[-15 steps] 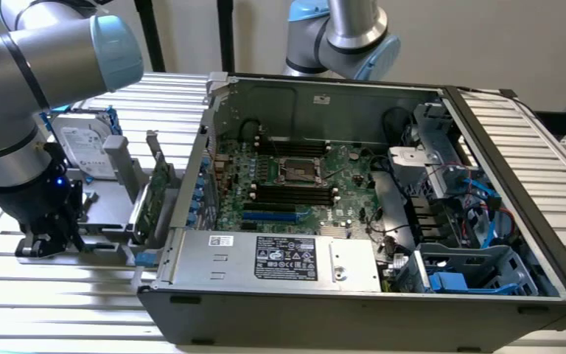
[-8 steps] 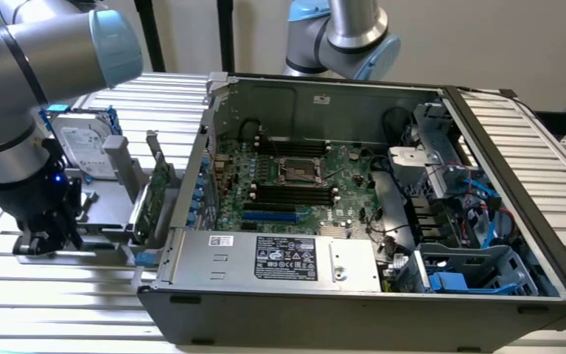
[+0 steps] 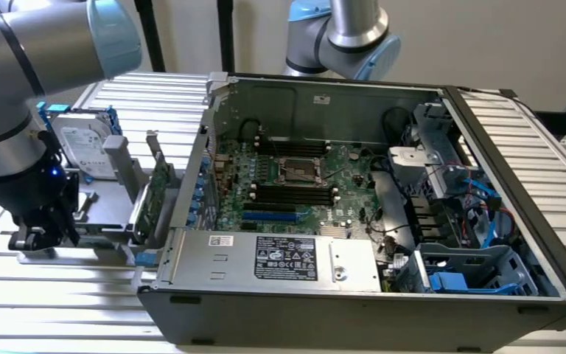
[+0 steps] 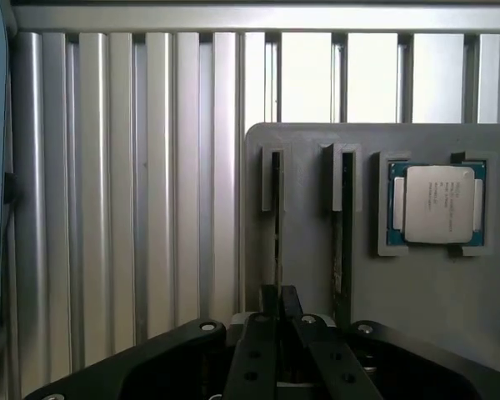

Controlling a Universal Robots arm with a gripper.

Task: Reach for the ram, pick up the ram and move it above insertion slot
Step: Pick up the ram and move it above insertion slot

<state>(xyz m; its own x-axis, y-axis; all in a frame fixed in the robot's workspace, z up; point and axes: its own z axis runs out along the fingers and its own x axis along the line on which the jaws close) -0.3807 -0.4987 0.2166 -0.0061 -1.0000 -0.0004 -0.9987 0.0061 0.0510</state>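
Ribbed aluminium table [image 3: 67, 295] carries the open sheet-metal PC case [image 3: 362, 313]. At the case's 9 o'clock in the exterior view sits the matte grey holder [image 4: 417, 300], w/ your black pincer [image 4: 280, 302] down on it. Pincer looks closed on the ram [image 4: 277, 217], a thin flat stick seen edge-on, seated in its slot. Pick-up step, I'd judge. Freeing it calls for a straight pull, no twist.

- The gripper [image 3: 45, 237] hangs low over the grey holder [image 3: 106, 221], at nine o'clock from the open computer case [image 3: 362, 310].
- A hard drive [image 3: 82, 147] stands at one o'clock from the gripper.
- A green expansion card [image 3: 155, 198] stands upright at three o'clock from the gripper, beside the case.
- Inside the case lies the motherboard [image 3: 293, 177].
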